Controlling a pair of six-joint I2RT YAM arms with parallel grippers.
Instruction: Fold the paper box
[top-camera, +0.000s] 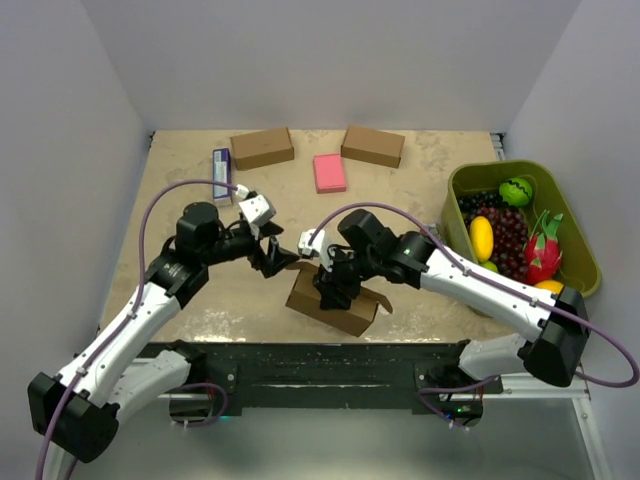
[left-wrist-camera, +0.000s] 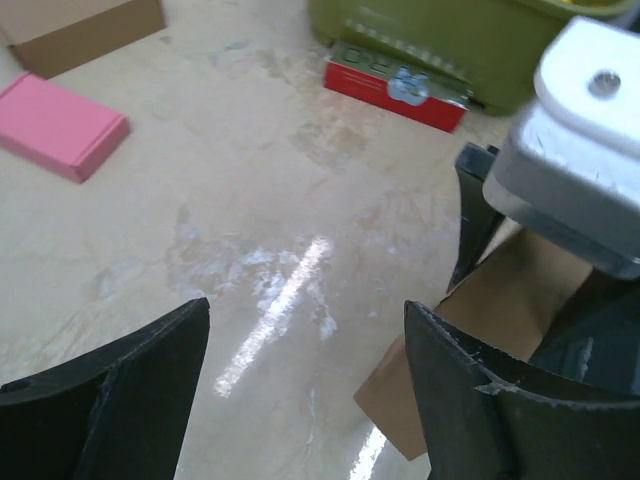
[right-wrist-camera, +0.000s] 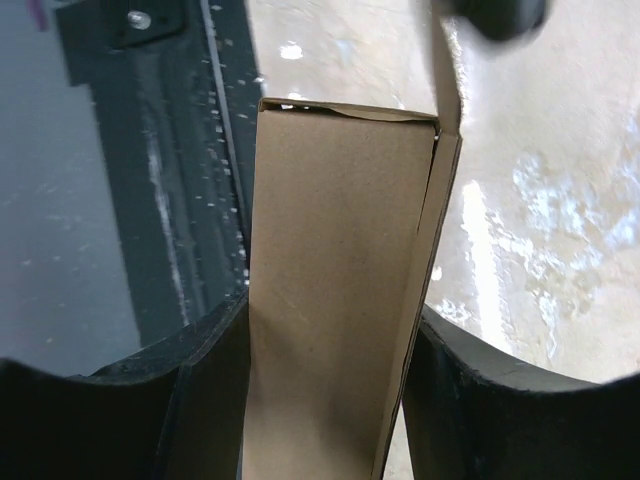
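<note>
The paper box (top-camera: 335, 302) is a slim brown cardboard box near the table's front edge, its lid flap standing slightly off one long side. My right gripper (top-camera: 336, 282) comes down on it from above. In the right wrist view the paper box (right-wrist-camera: 340, 270) runs between both fingers, which press its two sides, so my right gripper (right-wrist-camera: 325, 400) is shut on it. My left gripper (top-camera: 274, 258) hangs just left of the box's end. In the left wrist view my left gripper (left-wrist-camera: 305, 390) is open over bare table, the paper box (left-wrist-camera: 495, 315) beside its right finger (left-wrist-camera: 480, 400).
Two ready-made brown boxes (top-camera: 262, 147) (top-camera: 373, 145) and a pink pad (top-camera: 329, 172) lie at the back. A small purple and white carton (top-camera: 222, 162) is at the back left. A green bin (top-camera: 582, 245) of toy fruit stands at the right.
</note>
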